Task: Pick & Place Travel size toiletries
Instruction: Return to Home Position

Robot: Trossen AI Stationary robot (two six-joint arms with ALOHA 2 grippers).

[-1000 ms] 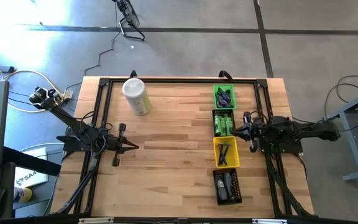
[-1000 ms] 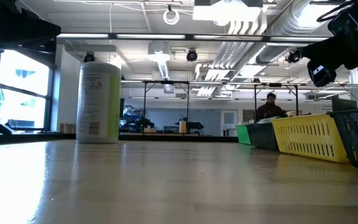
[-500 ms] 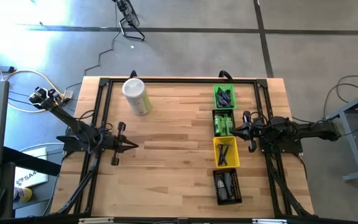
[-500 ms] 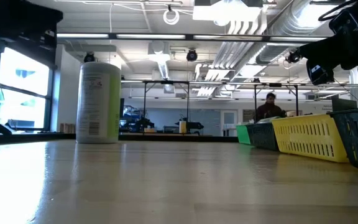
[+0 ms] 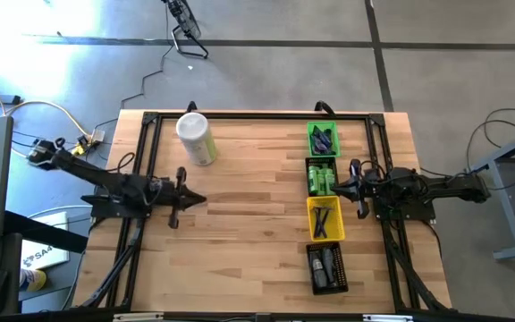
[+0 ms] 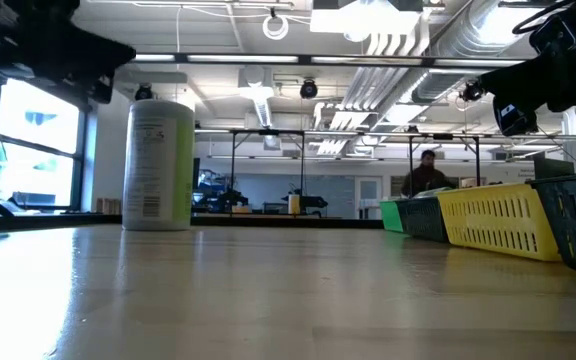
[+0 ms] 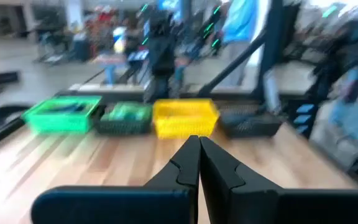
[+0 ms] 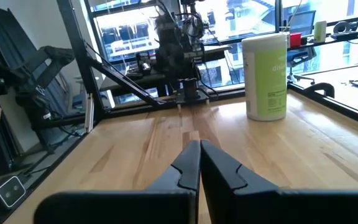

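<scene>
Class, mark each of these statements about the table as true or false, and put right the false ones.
1. The canister lies on its side. False: it stands upright on the table.
2. The left gripper and the right gripper are both shut and hold nothing. True.
3. The yellow bin is empty. False: dark sticks lie in it.
4. The green bottles lie in a black bin right next to the green bin. True.
</scene>
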